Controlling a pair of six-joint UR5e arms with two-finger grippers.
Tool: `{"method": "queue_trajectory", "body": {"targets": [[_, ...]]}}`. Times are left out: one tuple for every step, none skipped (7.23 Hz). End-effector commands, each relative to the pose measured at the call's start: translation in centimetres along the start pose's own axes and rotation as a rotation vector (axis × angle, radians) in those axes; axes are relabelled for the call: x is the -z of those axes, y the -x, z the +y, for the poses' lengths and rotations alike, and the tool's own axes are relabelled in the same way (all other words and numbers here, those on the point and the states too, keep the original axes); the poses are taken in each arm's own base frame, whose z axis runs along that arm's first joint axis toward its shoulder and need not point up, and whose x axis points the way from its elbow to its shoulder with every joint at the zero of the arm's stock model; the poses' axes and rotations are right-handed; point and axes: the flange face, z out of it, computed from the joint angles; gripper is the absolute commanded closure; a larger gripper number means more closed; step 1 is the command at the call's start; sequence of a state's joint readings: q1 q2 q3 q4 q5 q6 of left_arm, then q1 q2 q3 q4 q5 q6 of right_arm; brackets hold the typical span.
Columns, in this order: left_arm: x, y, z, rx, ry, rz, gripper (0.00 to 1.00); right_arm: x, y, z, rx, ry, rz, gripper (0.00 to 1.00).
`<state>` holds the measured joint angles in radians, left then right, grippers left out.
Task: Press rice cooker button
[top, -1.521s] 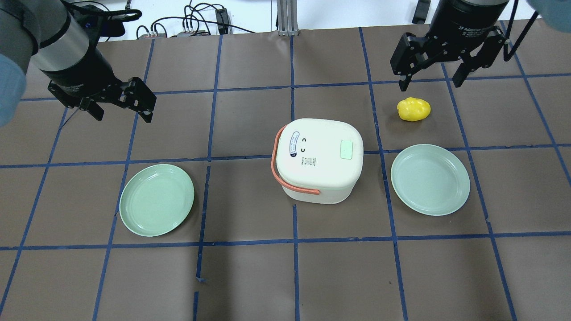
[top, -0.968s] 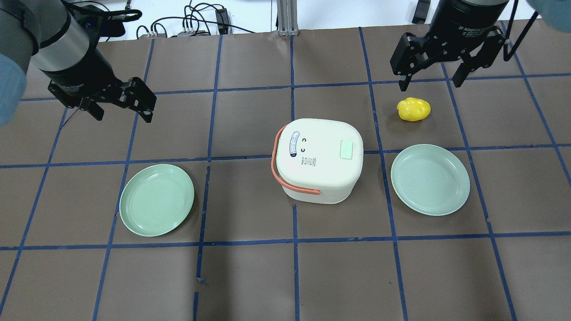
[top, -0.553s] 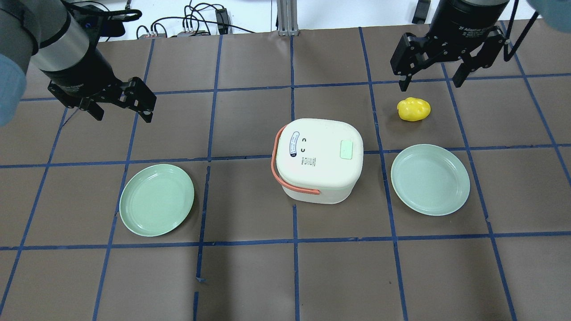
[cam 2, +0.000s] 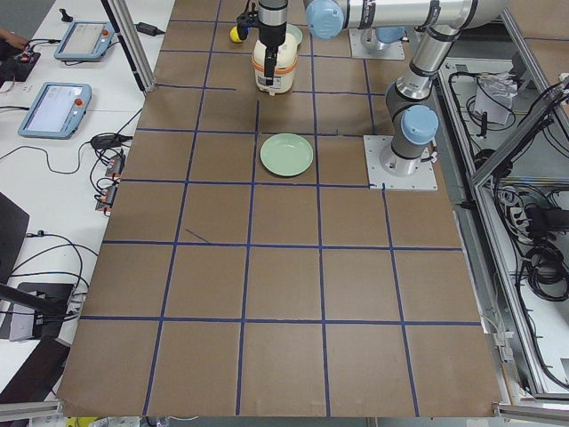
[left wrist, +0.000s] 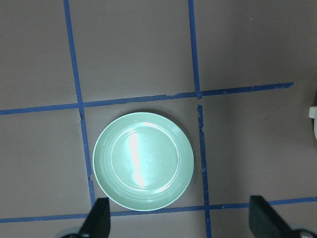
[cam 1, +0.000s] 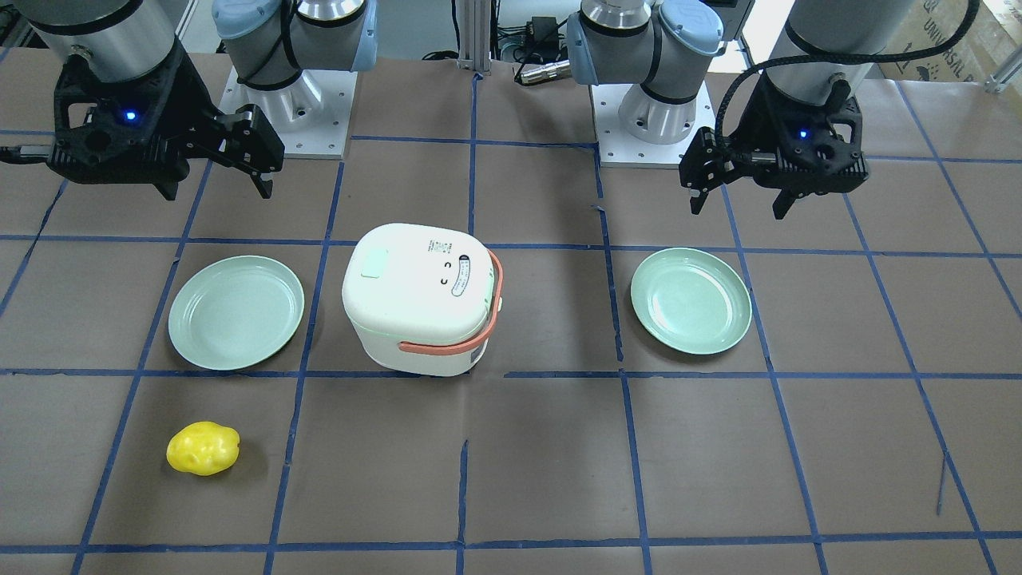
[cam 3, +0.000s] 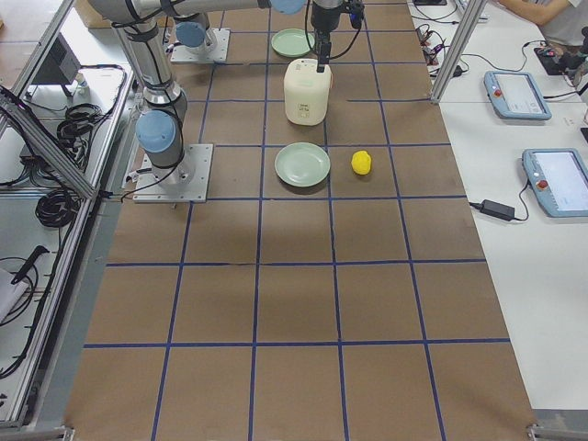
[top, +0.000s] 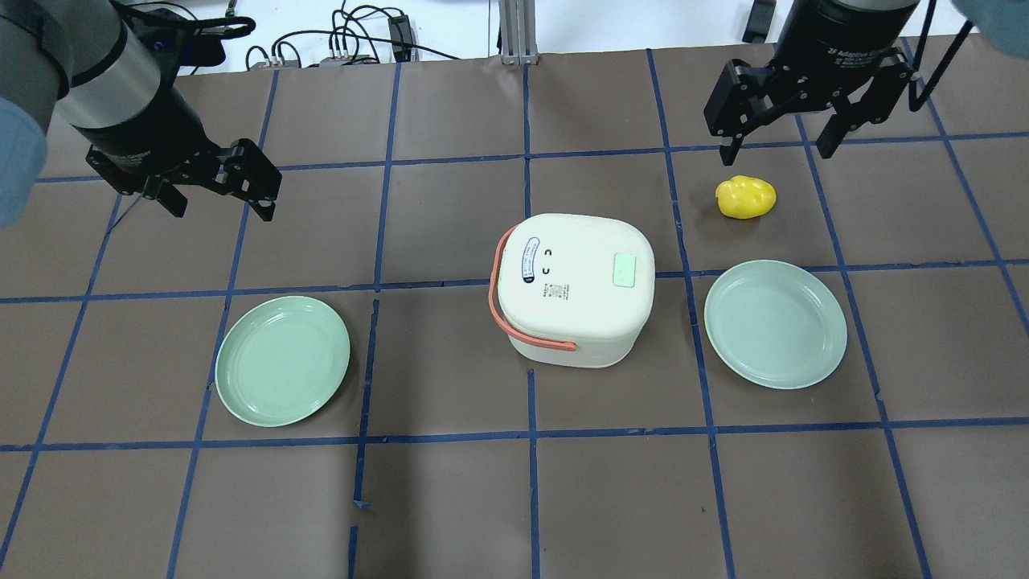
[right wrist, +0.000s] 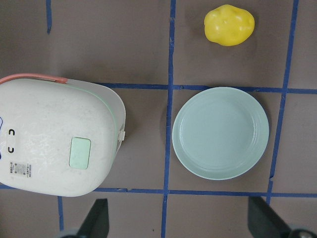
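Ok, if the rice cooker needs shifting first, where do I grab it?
Probably the orange handle, coming from the robot's left with the left gripper. The rice cooker body looks too wide for the open jaws, while the handle is folded down and bows around that left side as a thin band.

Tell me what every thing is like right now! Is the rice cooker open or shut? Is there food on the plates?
Rice cooker: lid shut, orange handle folded down.
Button: nothing touching it.
Plate on the robot's left: empty.
Plate on the robot's right: empty.
Yellow potato: lying on the table, not held.
Left gripper: open, empty.
Right gripper: open, empty.
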<state>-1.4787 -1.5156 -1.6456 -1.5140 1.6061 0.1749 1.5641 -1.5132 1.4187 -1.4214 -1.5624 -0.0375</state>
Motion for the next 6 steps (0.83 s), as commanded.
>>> {"method": "queue_trajectory", "body": {"targets": [[0.0,0.0,0.0,0.000,0.000,0.000,0.00,0.0,0.1,0.1,-0.082,0.005,0.002,0.01],[0.0,0.0,0.0,0.000,0.000,0.000,0.00,0.1,0.1,0.1,-0.091,0.006,0.004,0.01],[0.0,0.0,0.0,0.000,0.000,0.000,0.00,0.2,0.1,0.4,-0.088,0.006,0.004,0.01],[0.0,0.0,0.0,0.000,0.000,0.000,0.00,0.9,0.2,1.0,-0.081,-0.010,-0.002,0.00],[0.0,0.0,0.0,0.000,0.000,0.000,0.00,1.3,0.2,1.8,-0.065,-0.010,-0.002,0.00],[0.0,0.0,0.0,0.000,0.000,0.000,0.00,0.4,0.3,2.0,-0.075,0.006,-0.004,0.00]]}}
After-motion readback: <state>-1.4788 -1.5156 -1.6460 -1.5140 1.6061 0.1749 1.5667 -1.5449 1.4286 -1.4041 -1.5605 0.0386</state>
